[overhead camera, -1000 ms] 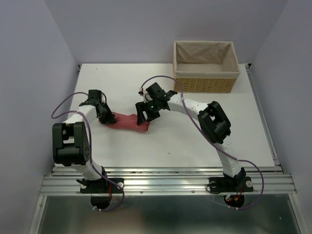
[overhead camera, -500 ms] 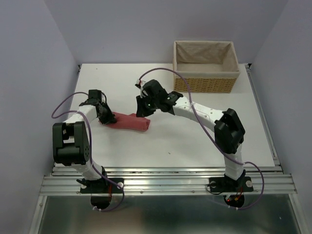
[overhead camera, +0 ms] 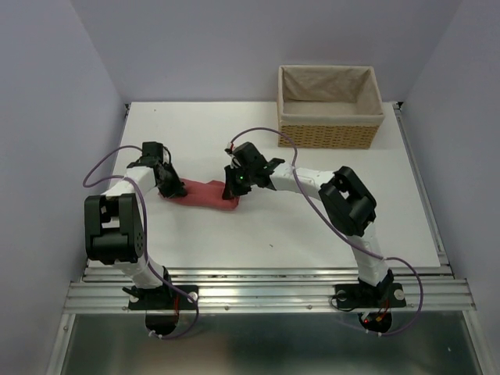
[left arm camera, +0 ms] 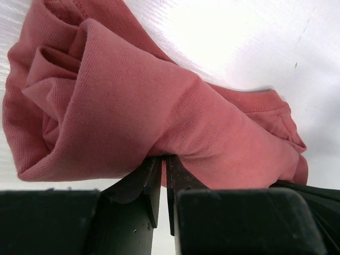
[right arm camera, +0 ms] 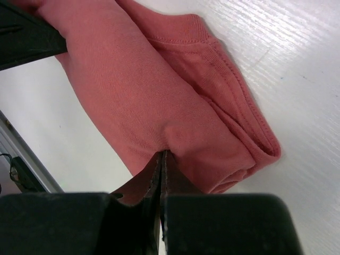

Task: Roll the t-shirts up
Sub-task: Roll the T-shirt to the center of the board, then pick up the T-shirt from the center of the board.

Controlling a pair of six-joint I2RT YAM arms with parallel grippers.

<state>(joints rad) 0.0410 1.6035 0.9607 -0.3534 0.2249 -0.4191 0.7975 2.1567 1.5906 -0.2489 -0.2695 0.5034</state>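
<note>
Robot lab work cell.
Boxed in by bare lavender walls [overhead camera: 195, 47]; white table [overhead camera: 297, 234], robot arms [overhead camera: 348, 199] bolted to an aluminium rail [overhead camera: 266, 295], cables [overhead camera: 98, 173] looping loose.

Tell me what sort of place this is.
Probably a robotics lab work cell, not a home: the left arm and right arm are bolted to a metal rail at the edge of the white table, plain walls box it in, with a rolled t-shirt and a wicker basket as props.

The salmon-red t-shirt [overhead camera: 205, 194] lies rolled into a short thick log (layers spiralled at one end) on the table [overhead camera: 312, 226].
</note>
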